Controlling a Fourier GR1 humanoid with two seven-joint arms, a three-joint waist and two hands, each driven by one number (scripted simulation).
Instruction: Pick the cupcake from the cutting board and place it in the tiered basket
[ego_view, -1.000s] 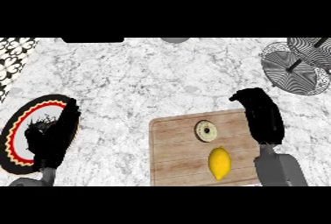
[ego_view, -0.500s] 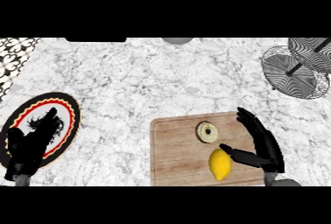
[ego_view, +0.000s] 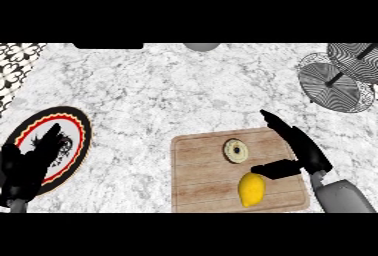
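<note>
One cupcake (ego_view: 236, 150), one lemon (ego_view: 252, 190)

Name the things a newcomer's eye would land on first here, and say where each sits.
The bright yellow lemon on the wooden cutting board at lower right stands out, with the small round cupcake just above it. The black right hand hovers open beside them. A striped wire tiered basket fills the upper right corner.

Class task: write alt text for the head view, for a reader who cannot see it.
The robot's open right hand hovers over a wooden cutting board bearing a small round cupcake and a yellow lemon. A striped tiered basket stands far right; the left hand rests over a red-rimmed plate.
</note>
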